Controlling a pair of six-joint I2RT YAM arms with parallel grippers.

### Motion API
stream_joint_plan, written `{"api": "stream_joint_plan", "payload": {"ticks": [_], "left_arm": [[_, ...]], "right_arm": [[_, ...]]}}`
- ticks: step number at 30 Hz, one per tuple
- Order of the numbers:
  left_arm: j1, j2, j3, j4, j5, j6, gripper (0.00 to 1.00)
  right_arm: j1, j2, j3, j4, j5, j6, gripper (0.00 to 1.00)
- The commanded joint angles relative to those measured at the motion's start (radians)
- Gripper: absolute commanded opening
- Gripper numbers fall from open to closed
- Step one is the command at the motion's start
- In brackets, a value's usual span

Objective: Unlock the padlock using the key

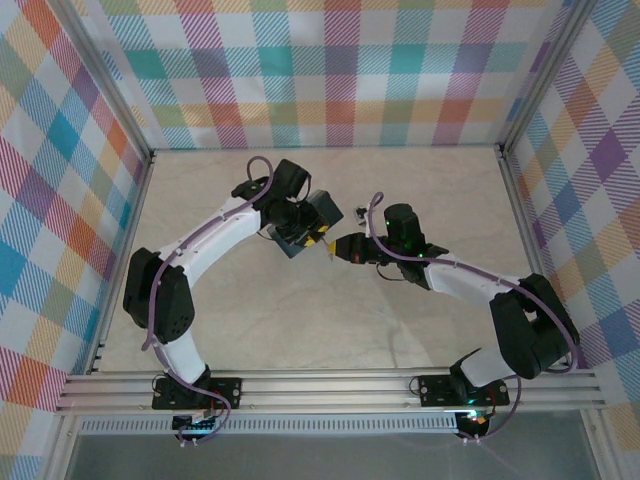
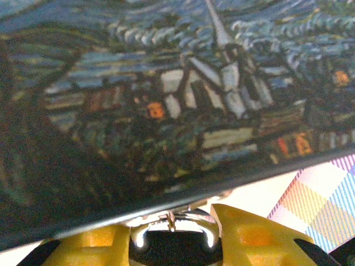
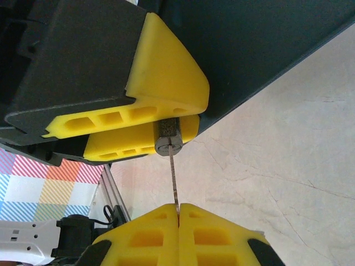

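Note:
The padlock (image 3: 168,136), a small grey metal cylinder with its keyhole facing me, sits clamped between the yellow fingers (image 3: 138,113) of my left gripper (image 1: 306,238). A thin key (image 3: 174,180) runs from the shut pads of my right gripper (image 3: 178,213) straight up into that keyhole. In the left wrist view the padlock's shiny shackle (image 2: 173,228) loops under the edge of the dark blue printed tin (image 2: 177,94), between the yellow fingers (image 2: 249,235). From the top, my right gripper (image 1: 336,248) meets the left one tip to tip above the middle of the table.
The blue tin (image 1: 318,212) hangs at the left gripper, off the beige tabletop (image 1: 330,330). A small dark wrist camera sits just behind the right gripper. Aluminium rails and checked walls (image 1: 330,70) enclose the table.

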Motion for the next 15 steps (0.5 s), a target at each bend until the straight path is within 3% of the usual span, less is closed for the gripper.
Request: {"api": "stream_joint_plan", "payload": {"ticks": [1,6,15], "left_arm": [[-0.01,0.0,0.058,-0.045,0.073,0.055,0.08],[-0.018,-0.005,0.022,-0.022,0.086,0.047,0.08],[0.02,-0.011,0.028,-0.048,0.064,0.063,0.08]], "right_arm": [[0.006,-0.008,0.022,0.033,0.033,-0.029,0.0],[0.006,0.021,0.034,0.106,0.004,0.006,0.0],[0.006,0.016,0.025,0.029,-0.009,-0.007,0.0]]}}
